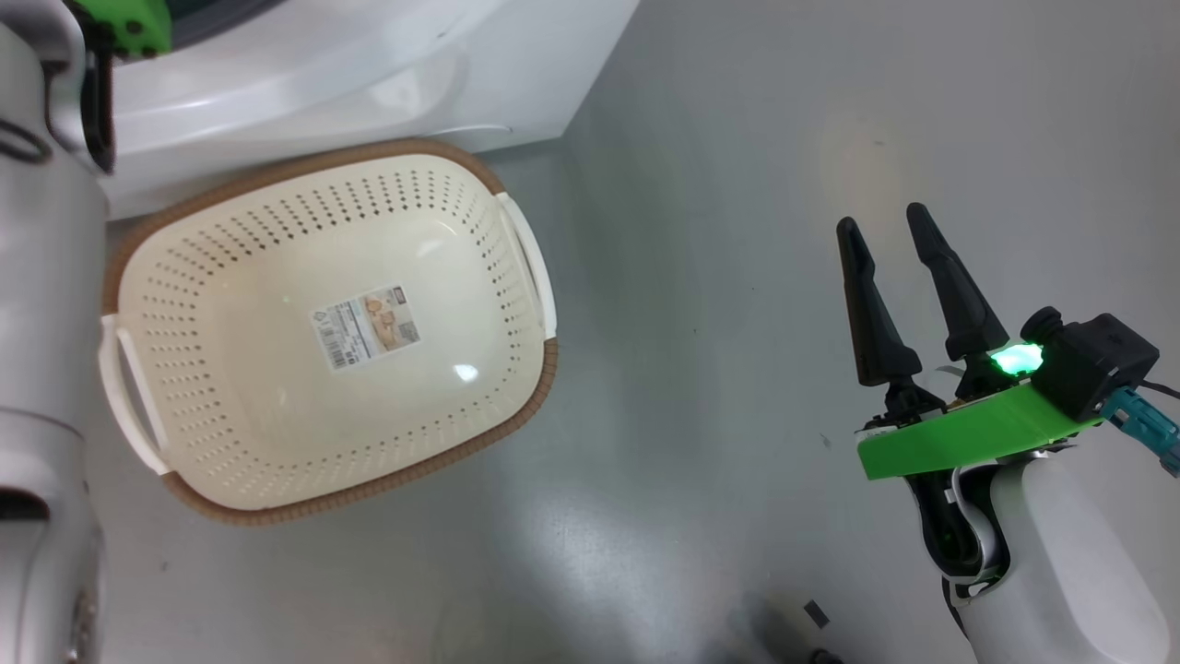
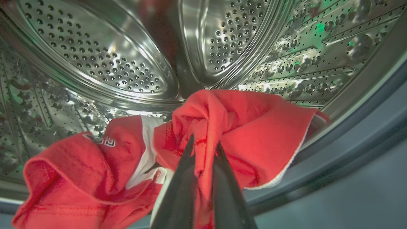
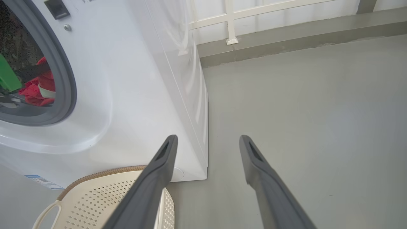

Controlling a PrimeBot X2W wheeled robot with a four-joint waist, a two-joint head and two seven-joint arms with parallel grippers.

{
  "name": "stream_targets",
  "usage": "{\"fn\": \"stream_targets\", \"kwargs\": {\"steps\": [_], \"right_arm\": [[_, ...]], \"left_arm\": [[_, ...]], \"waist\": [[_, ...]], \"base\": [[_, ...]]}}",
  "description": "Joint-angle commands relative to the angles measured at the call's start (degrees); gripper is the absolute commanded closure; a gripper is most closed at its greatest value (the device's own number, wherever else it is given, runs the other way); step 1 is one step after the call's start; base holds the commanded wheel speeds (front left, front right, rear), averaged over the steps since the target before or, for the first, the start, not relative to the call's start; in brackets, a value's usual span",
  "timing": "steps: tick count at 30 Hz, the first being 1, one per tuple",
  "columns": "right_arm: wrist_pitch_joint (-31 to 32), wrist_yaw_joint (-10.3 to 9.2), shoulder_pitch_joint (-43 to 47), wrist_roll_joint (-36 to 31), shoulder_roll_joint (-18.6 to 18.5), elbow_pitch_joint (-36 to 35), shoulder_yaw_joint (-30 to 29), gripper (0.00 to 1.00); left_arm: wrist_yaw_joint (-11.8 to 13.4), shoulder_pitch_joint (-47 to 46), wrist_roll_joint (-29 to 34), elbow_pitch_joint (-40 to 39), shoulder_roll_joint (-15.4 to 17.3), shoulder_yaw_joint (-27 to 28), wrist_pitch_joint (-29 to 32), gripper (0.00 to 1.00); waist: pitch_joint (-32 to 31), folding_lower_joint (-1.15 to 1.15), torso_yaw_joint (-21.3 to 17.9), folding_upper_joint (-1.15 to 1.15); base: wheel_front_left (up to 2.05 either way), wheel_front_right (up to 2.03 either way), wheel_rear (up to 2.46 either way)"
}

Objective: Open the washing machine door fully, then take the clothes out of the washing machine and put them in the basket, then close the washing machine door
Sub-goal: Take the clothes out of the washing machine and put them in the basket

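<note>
Inside the steel drum of the washing machine, my left gripper is shut on a fold of the red clothes, which lie bunched at the drum's front lip with white trim showing. Through the grey-ringed opening the clothes are visible in the right wrist view too. The cream basket stands on the floor against the machine's front, with nothing in it but its label. My right gripper hangs open over bare floor, well right of the basket. The washing machine door is out of view.
The grey floor stretches to the right of the machine and basket. A low wall ledge with a white railing runs behind the machine. My pale left arm fills the head view's left edge beside the basket.
</note>
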Motion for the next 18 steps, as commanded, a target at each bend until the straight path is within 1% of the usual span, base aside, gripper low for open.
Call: {"fn": "stream_targets", "kwargs": {"steps": [1,2,3,5,6,8,13,18], "right_arm": [[-0.4,0.01,0.2,-0.8,0.1,-1.2,0.8,0.00],[-0.4,0.01,0.2,-0.9,0.1,-1.2,0.7,0.00],[-0.4,0.01,0.2,-0.9,0.1,-1.2,0.7,0.00],[-0.4,0.01,0.3,-1.1,0.0,-1.2,0.4,0.00],[-0.4,0.01,0.5,-1.2,-0.2,-1.2,0.3,0.00],[-0.4,0.01,0.8,-1.3,-0.4,-1.1,0.1,0.00],[-0.4,0.01,2.0,-1.5,-0.9,-0.9,-0.5,0.00],[-0.4,0.01,3.1,-1.6,-1.4,-0.8,-1.2,0.00]], "left_arm": [[0.0,1.6,-0.7,-3.0,1.8,1.0,-0.6,1.00],[0.0,2.7,-1.0,-5.0,1.9,1.3,-0.7,1.00],[0.0,2.7,-1.0,-5.0,1.9,1.3,-0.7,1.00],[0.2,5.5,-1.8,-9.3,1.9,2.4,-0.7,1.00],[0.2,8.4,-2.4,-13.1,1.6,3.5,-0.7,1.00],[0.1,11.4,-2.7,-16.5,1.2,4.3,-0.7,1.00],[-0.2,18.2,-3.2,-24.8,-0.7,7.3,-0.7,1.00],[-0.8,25.5,-2.4,-34.1,-2.8,10.3,-0.7,1.00]], "waist": [[-0.9,0.00,0.9,0.00],[-1.2,0.00,1.1,0.00],[-1.2,0.00,1.1,0.00],[-1.7,0.00,1.6,0.00],[-2.4,0.00,2.1,0.00],[-3.1,0.00,2.6,0.00],[-5.0,0.00,3.9,0.00],[-6.7,0.00,5.1,0.00]], "base": [[0.00,0.00,0.00],[0.00,0.00,0.00],[0.00,0.00,0.00],[0.00,0.00,0.00],[0.00,0.00,0.00],[0.00,0.00,0.00],[0.00,0.00,0.00],[0.00,0.00,0.00]]}}
